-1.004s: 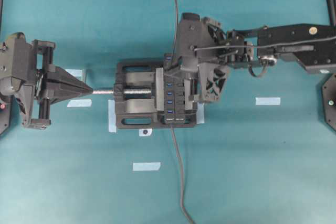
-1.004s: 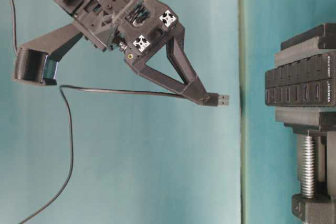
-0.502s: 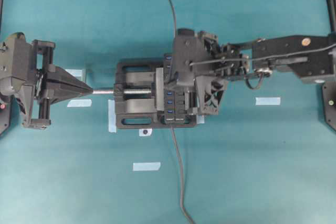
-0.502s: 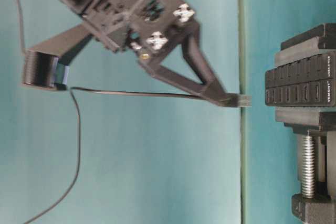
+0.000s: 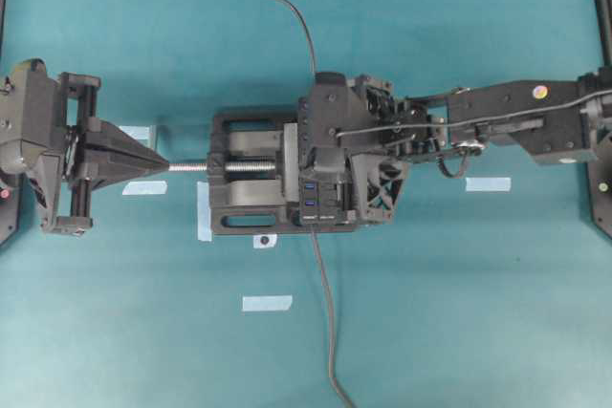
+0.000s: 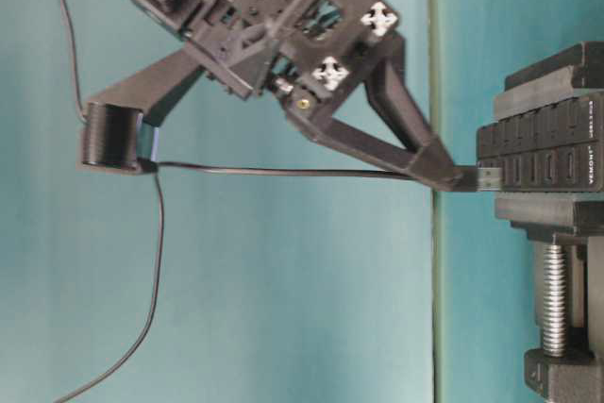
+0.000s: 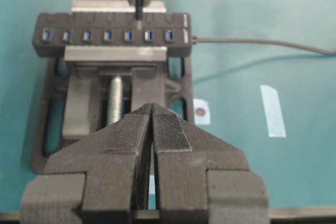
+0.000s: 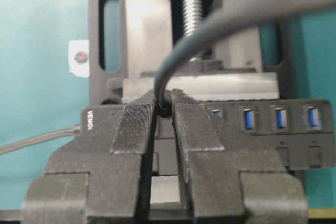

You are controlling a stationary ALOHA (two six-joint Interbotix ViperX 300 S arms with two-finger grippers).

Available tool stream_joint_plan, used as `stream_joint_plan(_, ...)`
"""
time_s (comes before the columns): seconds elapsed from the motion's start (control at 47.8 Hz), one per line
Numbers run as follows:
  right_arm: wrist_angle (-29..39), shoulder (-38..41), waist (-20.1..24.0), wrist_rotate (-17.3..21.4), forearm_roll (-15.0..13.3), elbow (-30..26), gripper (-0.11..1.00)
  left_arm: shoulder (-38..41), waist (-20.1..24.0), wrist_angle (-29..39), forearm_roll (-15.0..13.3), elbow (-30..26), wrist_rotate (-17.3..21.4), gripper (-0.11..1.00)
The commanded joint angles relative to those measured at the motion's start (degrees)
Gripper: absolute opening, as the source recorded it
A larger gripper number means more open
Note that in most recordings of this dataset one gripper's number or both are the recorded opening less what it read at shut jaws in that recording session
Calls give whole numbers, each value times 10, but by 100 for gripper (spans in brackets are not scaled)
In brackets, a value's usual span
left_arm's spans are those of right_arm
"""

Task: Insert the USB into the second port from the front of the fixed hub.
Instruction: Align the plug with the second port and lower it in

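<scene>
The tabletop (image 5: 459, 312) is teal and wide, with much free room on every side of the vise (image 5: 251, 185), mostly toward the lower and upper edges of the overhead view. Five pale tape strips can be counted on it in that view, and one small white label with a dark dot just beside the vise base.

One vise stands at the middle, and its silver screw (image 5: 251, 167) points toward the left tool (image 5: 158, 163). This tool rests at the left side, clear of the vise body, with its tip just at the end of the screw. Its two fingers (image 7: 170, 135) are pressed together with nothing between them.

The right arm reaches from the right edge over the vise. The right tool (image 8: 164, 109) is clenched on the USB (image 6: 470, 178); in the right wrist view the cable passes between the two pads (image 8: 137, 124).

One hub (image 7: 110, 35) lies clamped in the vise, long and narrow. The left wrist view shows seven blue ports in a row. A grey cable (image 5: 325, 312) leaves the hub end and runs to the lower edge of the overhead view.

In the table-level view the plug is level and its tip meets the hub face near the lower edge of the port row. Whether it is already inside a port I cannot tell.
</scene>
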Motion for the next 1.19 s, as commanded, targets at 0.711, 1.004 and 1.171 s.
stream_joint_plan(0.711, -4, 5, 11, 7, 2, 3, 6, -1, 0, -4, 0, -8, -1, 0)
stream_joint_plan(1.004, -5, 10, 11, 7, 7, 3, 6, -1, 0, -4, 0, -7, -1, 0)
stream_joint_plan(1.171, -4, 10, 11, 7, 8, 3, 6, -1, 0, -4, 0, -8, -1, 0)
